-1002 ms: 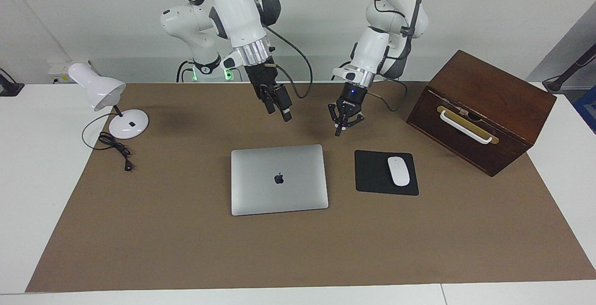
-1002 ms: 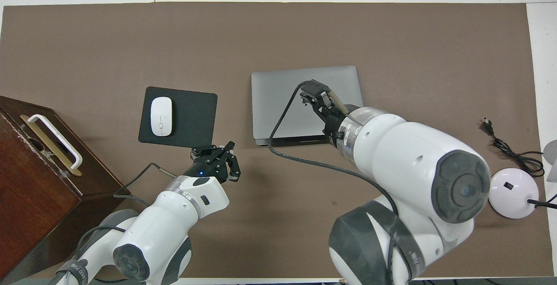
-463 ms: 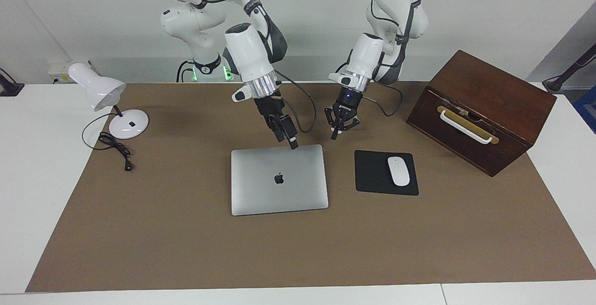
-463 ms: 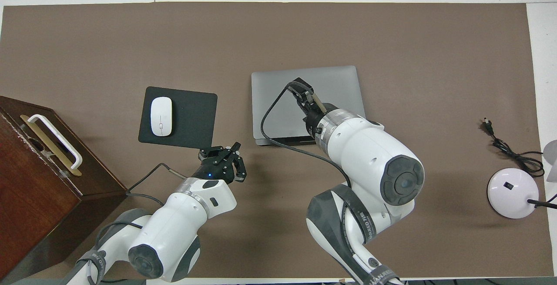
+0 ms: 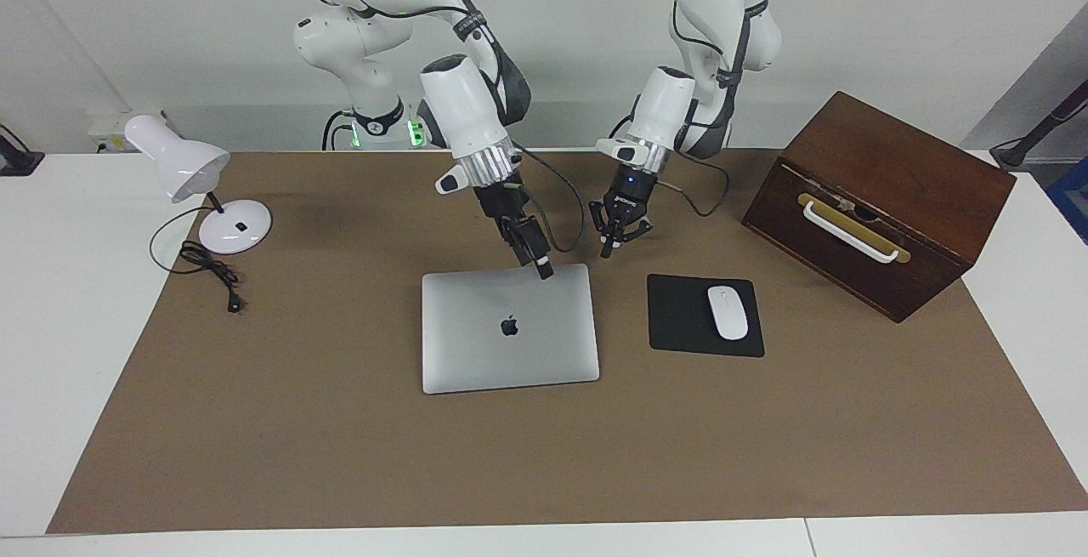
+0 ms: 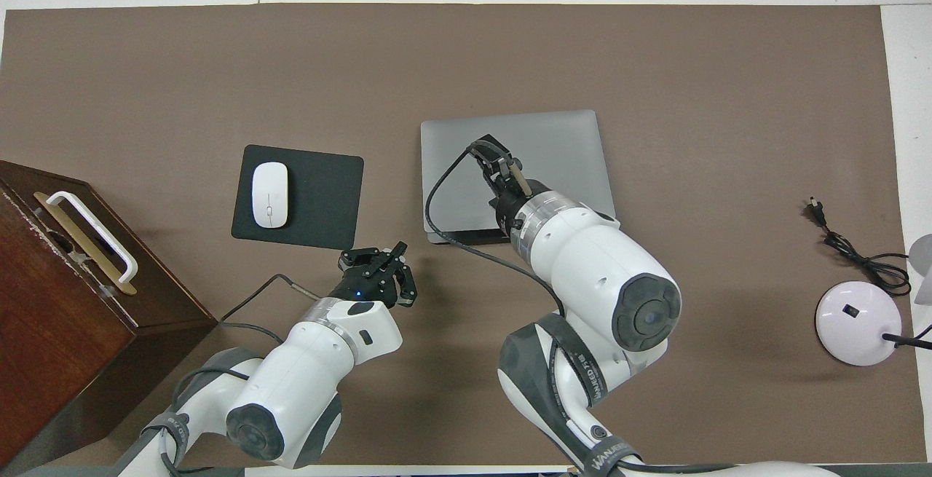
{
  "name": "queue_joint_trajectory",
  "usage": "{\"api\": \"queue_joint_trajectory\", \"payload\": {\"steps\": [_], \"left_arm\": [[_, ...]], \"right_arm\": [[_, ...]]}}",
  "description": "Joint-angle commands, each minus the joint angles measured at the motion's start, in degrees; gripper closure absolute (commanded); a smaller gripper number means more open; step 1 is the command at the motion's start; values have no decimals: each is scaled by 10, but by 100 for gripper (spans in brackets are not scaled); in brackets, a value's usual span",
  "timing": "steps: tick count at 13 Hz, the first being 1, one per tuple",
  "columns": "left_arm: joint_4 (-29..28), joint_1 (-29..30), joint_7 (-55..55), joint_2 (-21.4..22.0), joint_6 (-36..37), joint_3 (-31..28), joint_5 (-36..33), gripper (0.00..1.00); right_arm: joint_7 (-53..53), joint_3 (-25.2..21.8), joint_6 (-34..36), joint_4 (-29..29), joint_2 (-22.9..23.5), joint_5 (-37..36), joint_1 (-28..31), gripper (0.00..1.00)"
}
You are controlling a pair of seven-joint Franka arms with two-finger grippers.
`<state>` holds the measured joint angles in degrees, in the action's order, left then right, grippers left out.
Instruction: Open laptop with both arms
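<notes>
In the facing view you have the laptop (image 5: 508, 328) lying closed and flat in the middle of the brown mat (image 5: 340, 455) on the worktop (image 5: 68, 327), apple logo up. Beside it, toward the left arm's end, sits the black mouse pad (image 5: 680, 319) with the white mouse (image 5: 728, 312) on it, and nearer to the robots past that stands the wooden box (image 5: 884, 200). The desk lamp (image 5: 191, 179) stands toward the right arm's end. Your right gripper (image 5: 544, 269) slants down over the laptop, tip well above the lid on the side toward the mouse pad, not touching it. Its fingers stand apart and hold nothing. Your left gripper (image 5: 607, 249) hangs over bare mat, just off the laptop's robot-side corner toward the mouse pad, fingers pressed together on nothing.

In the overhead view the laptop (image 6: 568, 149) lies mid-mat, partly covered by the right arm. The right gripper (image 6: 486, 151) shows over the lid. The left gripper (image 6: 397, 255) is over the mat between the mouse pad (image 6: 320, 193) and the laptop, its fingertips meeting while the links splay outward.
</notes>
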<state>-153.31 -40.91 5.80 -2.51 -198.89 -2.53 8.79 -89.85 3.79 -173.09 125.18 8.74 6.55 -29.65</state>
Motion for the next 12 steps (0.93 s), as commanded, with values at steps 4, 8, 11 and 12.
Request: {"api": "queue_joint_trajectory", "payload": {"steps": [4, 8, 11, 12], "left_arm": [[34, -10, 8, -35, -13, -5, 8, 100], [53, -15, 1, -65, -13, -3, 9, 100], [58, -28, -10, -67, -13, -3, 11, 100], [58, -29, -17, -67, -13, -3, 11, 100]], "right_arm": [[-74, -2, -45, 146, -60, 0, -42, 1], [-93, -2, -30, 188, -100, 0, -46, 1], [-82, -3, -31, 206, -104, 0, -29, 1], [-65, -3, -32, 215, -106, 0, -17, 1]]}}
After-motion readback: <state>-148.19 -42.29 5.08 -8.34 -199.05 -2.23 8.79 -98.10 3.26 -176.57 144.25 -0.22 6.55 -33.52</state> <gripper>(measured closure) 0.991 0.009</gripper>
